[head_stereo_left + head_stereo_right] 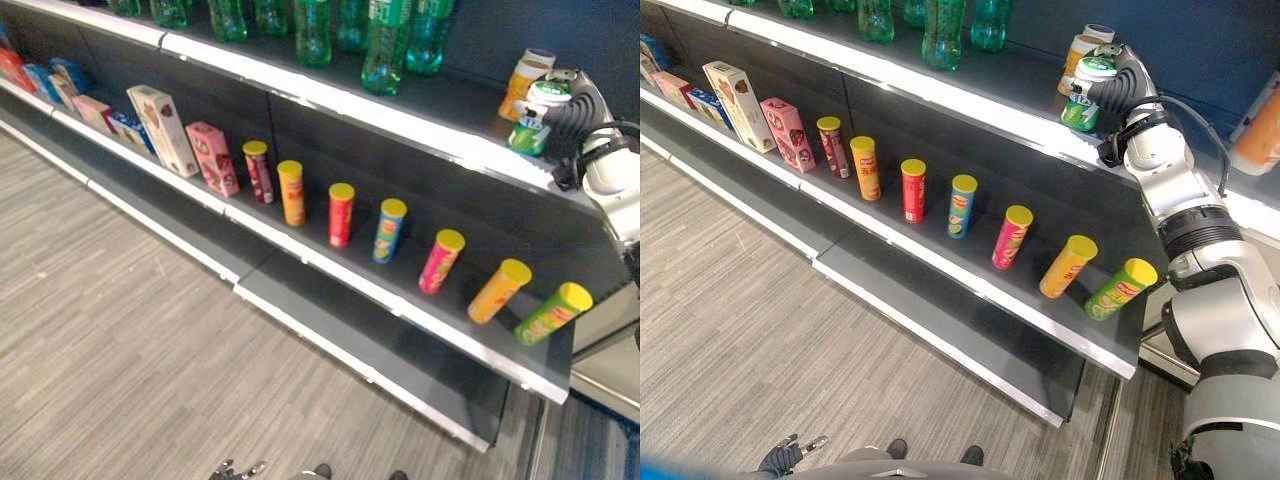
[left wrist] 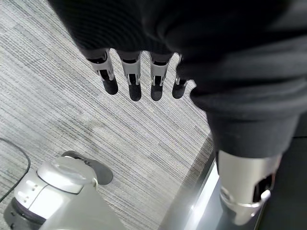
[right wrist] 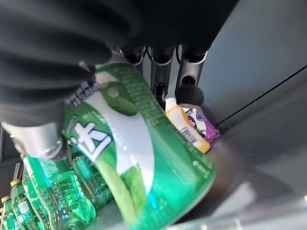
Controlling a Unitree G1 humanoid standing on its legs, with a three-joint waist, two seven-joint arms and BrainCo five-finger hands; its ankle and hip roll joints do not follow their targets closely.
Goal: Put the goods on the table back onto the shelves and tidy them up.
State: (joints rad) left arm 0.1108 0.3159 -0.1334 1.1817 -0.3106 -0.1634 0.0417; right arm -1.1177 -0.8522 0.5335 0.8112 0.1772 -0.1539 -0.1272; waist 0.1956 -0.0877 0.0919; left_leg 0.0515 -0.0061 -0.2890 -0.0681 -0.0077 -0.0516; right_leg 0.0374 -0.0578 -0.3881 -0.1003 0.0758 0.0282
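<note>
- Green-and-white labelled chewing-gum jar [image 1: 1087, 96] is held over the top shelf [image 1: 970, 85] by the right hand [image 1: 1118, 88], fingers clamped round it (print shows 达).
- Seven yellow-lidded crisp tubes [image 1: 912, 189] are counted on the middle shelf [image 1: 940, 262].
- Left hand [image 2: 134, 72] hangs over the floor, fingers straight and apart.

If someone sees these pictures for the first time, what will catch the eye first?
Probably the right hand, up at the upper shelf, closed around a green and white container beside an orange bottle. Next, the row of yellow-lidded snack tubes standing along the middle shelf.

large 达 readable on the green jar
</note>
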